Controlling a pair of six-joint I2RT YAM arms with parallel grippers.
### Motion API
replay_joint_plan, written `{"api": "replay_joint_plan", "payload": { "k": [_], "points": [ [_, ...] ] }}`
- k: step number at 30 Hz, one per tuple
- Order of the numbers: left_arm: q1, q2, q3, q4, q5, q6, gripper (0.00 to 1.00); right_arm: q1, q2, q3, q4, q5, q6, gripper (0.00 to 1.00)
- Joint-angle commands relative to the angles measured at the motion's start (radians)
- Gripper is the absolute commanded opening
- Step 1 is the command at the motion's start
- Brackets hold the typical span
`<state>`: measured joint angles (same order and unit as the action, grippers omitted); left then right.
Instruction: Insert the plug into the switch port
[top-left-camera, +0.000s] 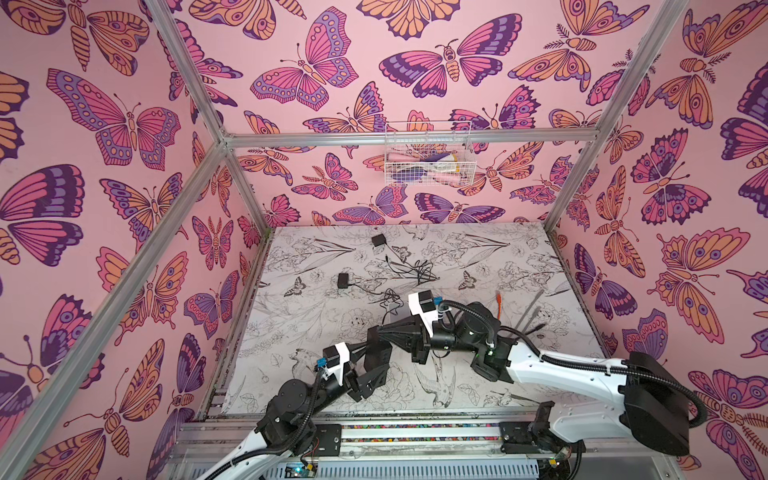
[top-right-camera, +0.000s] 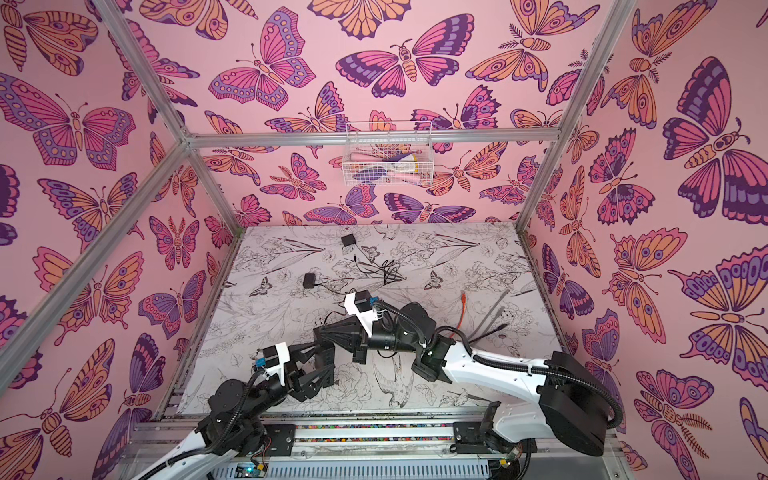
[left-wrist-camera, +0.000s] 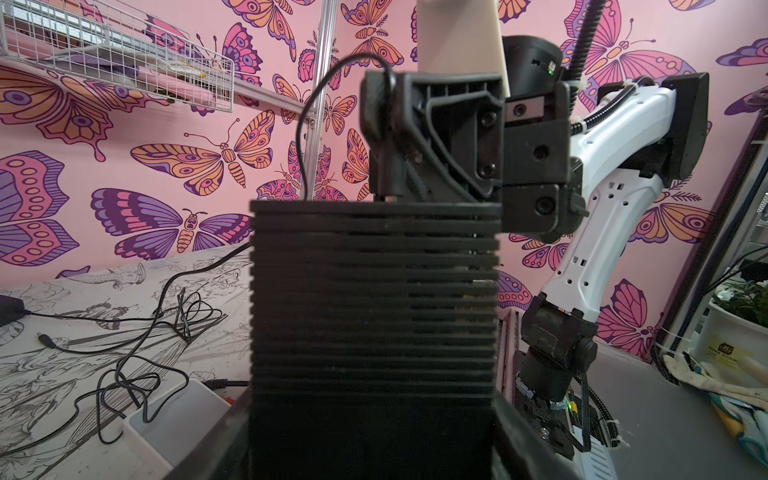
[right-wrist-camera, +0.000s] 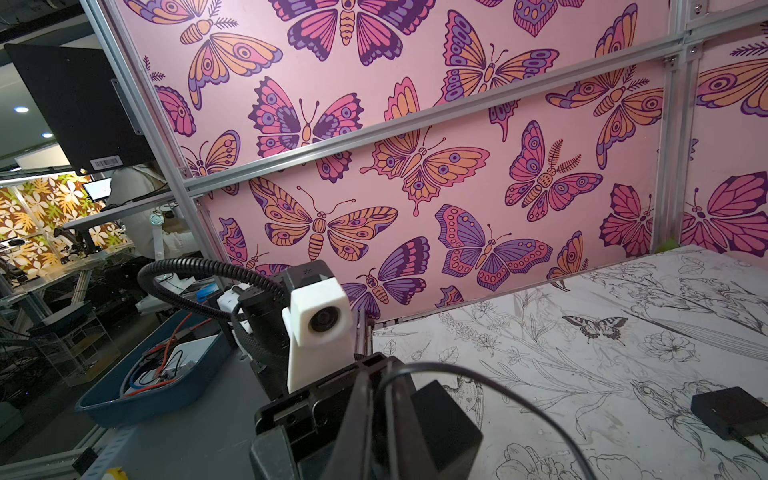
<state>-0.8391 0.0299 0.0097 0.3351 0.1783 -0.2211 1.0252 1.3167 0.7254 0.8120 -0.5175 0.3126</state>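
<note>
Left end effector (top-left-camera: 377, 354) opposite right arm (top-left-camera: 573, 370)

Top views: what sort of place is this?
Probably a robot test booth inside a lab: a metal frame with butterfly-print walls, two robot arms, and desks with screens beyond it in the right wrist view.

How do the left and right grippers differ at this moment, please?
The left gripper is spread wide around a black ribbed box; the right gripper is pinched shut on a small plug with a thin cable. The left gripper extends from the near left; the right gripper reaches across from the right to the box's top edge. Both are black and meet over the table's front.
</note>
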Motion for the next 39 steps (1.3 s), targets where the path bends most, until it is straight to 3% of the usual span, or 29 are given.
{"api": "replay_joint_plan", "payload": {
  "k": [1,20,31,34,39],
  "points": [
    [0.001,-0.028,0.085,0.263,-0.045,0.013,0.00,0.012,0.057,-0.056,-0.209,-0.055,-0.021,0.00],
    [0.001,-0.028,0.142,0.302,-0.043,0.050,0.00,0.012,0.130,-0.081,-0.181,-0.092,0.001,0.00],
    [0.001,-0.028,0.125,0.259,-0.055,0.047,0.00,0.013,0.078,-0.047,-0.232,-0.085,-0.006,0.00],
    [0.002,-0.027,0.098,0.201,-0.084,0.037,0.00,0.012,0.041,0.009,-0.291,-0.093,-0.011,0.17],
    [0.002,-0.028,0.120,-0.083,-0.232,0.035,0.00,0.011,-0.038,0.069,-0.425,-0.043,-0.040,0.47]
  ]
}}
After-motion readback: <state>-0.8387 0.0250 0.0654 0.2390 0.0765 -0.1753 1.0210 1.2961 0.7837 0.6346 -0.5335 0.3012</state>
